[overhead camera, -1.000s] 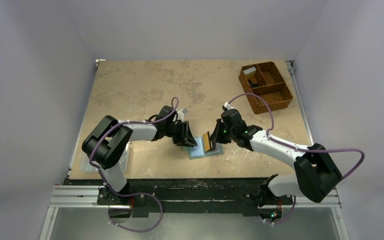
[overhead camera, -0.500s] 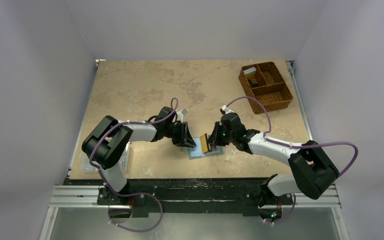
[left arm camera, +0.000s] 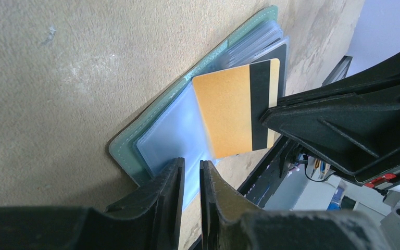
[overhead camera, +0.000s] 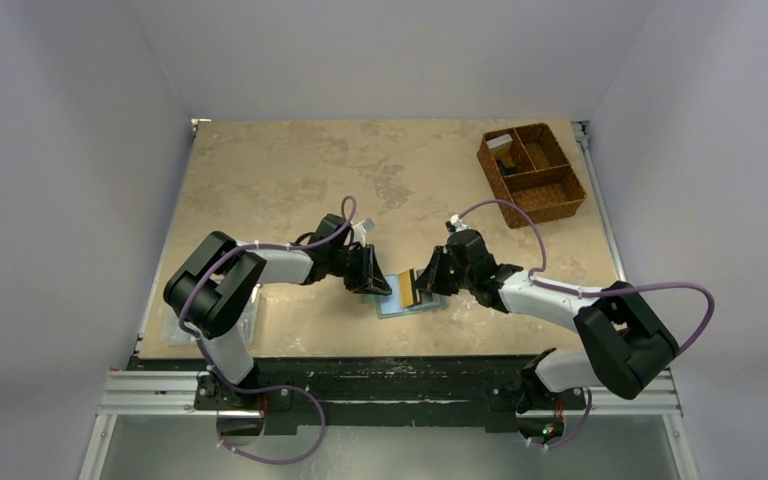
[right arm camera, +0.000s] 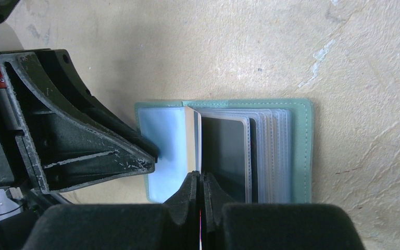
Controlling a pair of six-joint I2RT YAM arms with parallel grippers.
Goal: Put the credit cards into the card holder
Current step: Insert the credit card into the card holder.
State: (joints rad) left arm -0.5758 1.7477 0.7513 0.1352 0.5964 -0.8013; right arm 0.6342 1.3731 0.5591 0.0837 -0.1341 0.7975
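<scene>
The card holder (overhead camera: 407,302) lies open on the table, with a grey-green cover (right arm camera: 303,151) and clear pockets (left arm camera: 169,138). A tan-orange credit card (left arm camera: 233,112) with a black stripe stands on edge over the middle of the holder. My right gripper (right arm camera: 198,174) is shut on the card's upper edge. A dark card (right arm camera: 225,153) sits in the pocket beside it. My left gripper (left arm camera: 191,165) is at the holder's left leaf. Its jaws are a narrow gap apart, and I see nothing between them. From above, the left gripper (overhead camera: 380,284) and right gripper (overhead camera: 419,287) face each other across the holder.
A brown woven divided basket (overhead camera: 532,172) stands at the back right with small items inside. A clear plastic box (overhead camera: 173,326) lies by the left arm's base, near the table's front left edge (overhead camera: 260,357).
My right gripper has carried the orange card a little left and down, closer over the holder. The left jaws have narrowed. The holder has stayed in place.
</scene>
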